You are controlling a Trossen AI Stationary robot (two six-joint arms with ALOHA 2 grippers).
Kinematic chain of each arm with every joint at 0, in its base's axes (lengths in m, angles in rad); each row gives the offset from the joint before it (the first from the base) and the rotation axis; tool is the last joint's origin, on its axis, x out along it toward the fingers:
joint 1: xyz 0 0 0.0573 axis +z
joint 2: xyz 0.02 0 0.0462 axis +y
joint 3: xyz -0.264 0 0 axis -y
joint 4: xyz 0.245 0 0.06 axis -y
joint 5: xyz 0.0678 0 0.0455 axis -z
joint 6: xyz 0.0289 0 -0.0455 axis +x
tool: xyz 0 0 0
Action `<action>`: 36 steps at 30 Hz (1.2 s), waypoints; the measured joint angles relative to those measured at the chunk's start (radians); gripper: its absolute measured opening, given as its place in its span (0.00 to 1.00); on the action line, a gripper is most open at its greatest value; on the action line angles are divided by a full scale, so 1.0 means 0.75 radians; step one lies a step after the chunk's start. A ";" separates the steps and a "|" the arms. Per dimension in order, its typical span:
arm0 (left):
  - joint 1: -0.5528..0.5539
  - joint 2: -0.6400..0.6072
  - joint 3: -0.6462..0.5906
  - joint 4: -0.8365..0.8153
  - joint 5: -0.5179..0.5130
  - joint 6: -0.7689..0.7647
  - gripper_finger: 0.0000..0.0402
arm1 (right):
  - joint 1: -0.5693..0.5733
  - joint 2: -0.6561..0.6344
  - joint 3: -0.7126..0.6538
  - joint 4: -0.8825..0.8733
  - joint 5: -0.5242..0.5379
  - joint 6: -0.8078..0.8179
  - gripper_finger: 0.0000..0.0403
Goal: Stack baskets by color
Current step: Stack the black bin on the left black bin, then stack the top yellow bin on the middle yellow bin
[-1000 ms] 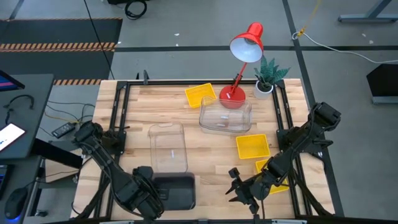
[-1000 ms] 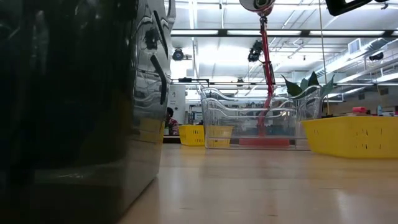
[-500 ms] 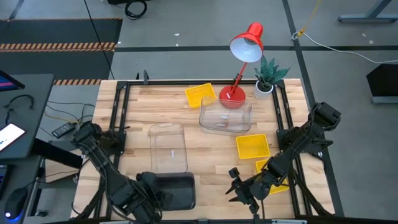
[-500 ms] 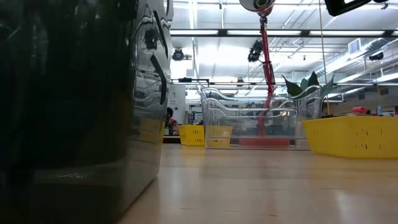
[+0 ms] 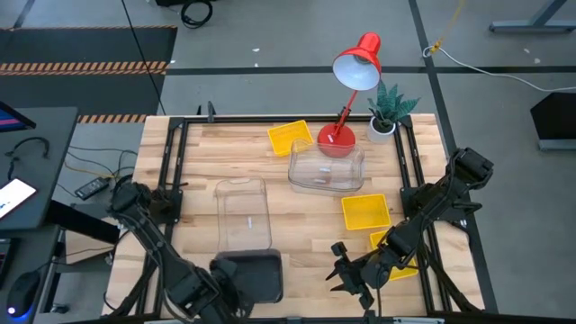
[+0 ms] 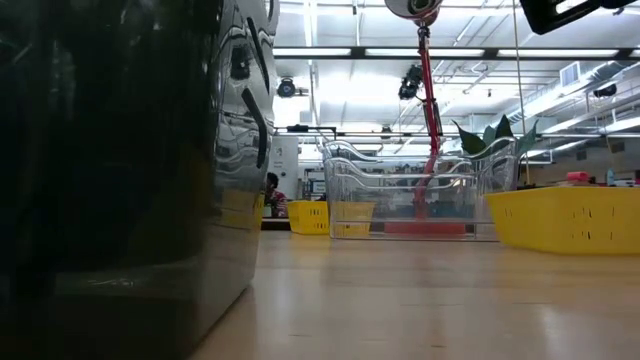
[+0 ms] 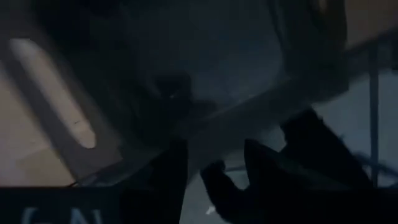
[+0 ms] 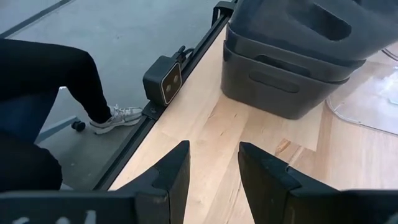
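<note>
High view: grey basket stack (image 5: 255, 274) sits at table's (image 5: 306, 216) near edge.

Overhead view evenly lit, soft shadows. Low view: bright ceiling strip lights (image 6: 440, 52) glare; near grey baskets (image 6: 120, 180) loom dark, blurred. Left wrist view dim, murky, motion-smeared. Right wrist view clear.

High view: looked down at a slant on table (image 5: 297, 202). Low view: level, tabletop height, hard against grey baskets (image 6: 120, 180), at 6 o'clock overhead; right wrist shared these.
</note>
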 joint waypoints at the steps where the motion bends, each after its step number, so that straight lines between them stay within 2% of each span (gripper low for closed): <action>1: 0.000 0.014 0.000 0.026 0.000 0.026 0.40 | 0.000 0.000 0.000 0.000 0.000 0.000 0.35; 3: 0.003 0.040 0.000 0.082 -0.006 0.108 0.39 | 0.000 0.000 0.000 0.002 0.000 0.001 0.35; 10: 0.019 0.072 0.000 0.070 -0.026 0.217 0.38 | -0.007 -0.001 0.010 0.010 -0.002 0.017 0.35; 16: 0.021 0.048 0.020 0.016 -0.218 0.296 0.37 | -0.008 -0.001 0.031 0.002 -0.033 0.008 0.35; 18: 0.029 0.050 0.019 0.015 -0.310 0.381 0.37 | -0.012 -0.003 0.031 0.001 -0.034 -0.009 0.35; 22: 0.064 0.050 0.019 0.097 -0.559 0.708 0.37 | -0.052 -0.035 0.031 -0.015 -0.073 -0.021 0.35; 27: 0.121 0.047 0.019 0.145 -0.725 1.107 0.37 | -0.149 -0.136 0.031 -0.051 -0.041 -0.056 0.35; 32: 0.193 0.047 0.019 0.185 -0.732 1.629 0.36 | -0.283 -0.201 0.031 -0.060 -0.058 -0.149 0.35; 36: 0.244 0.047 0.019 0.270 -0.710 2.067 0.36 | -0.351 -0.229 0.031 -0.064 -0.034 -0.115 0.35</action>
